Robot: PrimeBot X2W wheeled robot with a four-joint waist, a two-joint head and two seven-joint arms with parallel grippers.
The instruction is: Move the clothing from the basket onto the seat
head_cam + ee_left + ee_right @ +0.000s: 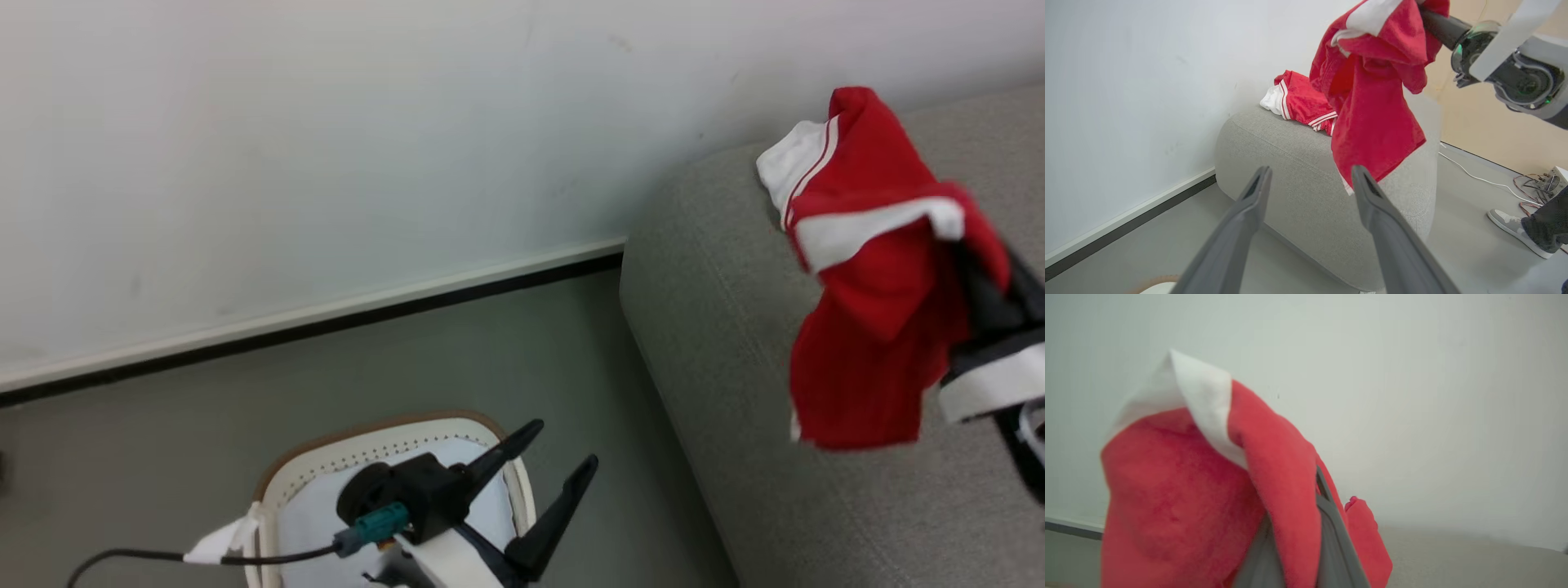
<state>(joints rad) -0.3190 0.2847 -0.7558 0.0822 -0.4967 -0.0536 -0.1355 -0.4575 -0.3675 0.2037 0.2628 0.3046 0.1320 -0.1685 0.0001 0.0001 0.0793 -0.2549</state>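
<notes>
Right gripper [1302, 514] clamped on a red garment [873, 310] dangling above the seat [718, 327], second garment [1298, 100] already at its wall-side edge, left gripper [563, 445] wide open over the basket [326, 457], so it looks nearly done!

My left gripper [563, 445] hangs low, beside the end of the large grey woven-fabric sofa [718, 327], its two long dark fingers [1249, 212] spread wide with nothing between them. My right gripper [980, 282] is raised above that sofa, pinched tight on a soft bright red white-striped garment [873, 327].
</notes>
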